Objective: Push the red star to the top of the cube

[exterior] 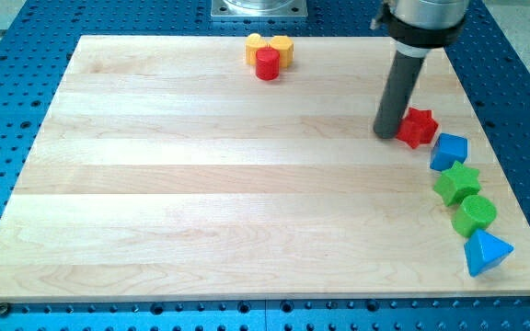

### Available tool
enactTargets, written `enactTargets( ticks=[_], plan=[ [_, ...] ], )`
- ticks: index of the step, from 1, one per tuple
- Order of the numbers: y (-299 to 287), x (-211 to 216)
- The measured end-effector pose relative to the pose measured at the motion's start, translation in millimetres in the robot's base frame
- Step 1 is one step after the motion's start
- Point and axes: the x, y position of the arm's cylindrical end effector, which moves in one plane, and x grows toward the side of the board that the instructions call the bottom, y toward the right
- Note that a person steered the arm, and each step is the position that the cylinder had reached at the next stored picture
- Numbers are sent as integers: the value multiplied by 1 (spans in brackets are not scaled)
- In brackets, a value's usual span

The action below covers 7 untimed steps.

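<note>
The red star (419, 127) lies at the view's right on the wooden board (201, 202). The blue cube (449, 151) sits just below and to the right of it, almost touching. My tip (387, 133) stands on the board right against the star's left side. The dark rod rises from it toward the view's top.
Below the cube, along the right edge, lie a green star (456, 183), a green cylinder (476, 214) and a blue triangular block (485, 252). At the top centre a red cylinder (267, 63) touches two yellow blocks (271, 46).
</note>
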Motion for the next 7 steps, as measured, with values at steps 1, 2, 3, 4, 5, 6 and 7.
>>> enactTargets(
  ticks=[1, 2, 3, 4, 5, 6, 7],
  plan=[
    [3, 0],
    [-11, 4],
    [-8, 22],
    [8, 25],
    [25, 1],
    [30, -12],
    [35, -13]
  ],
)
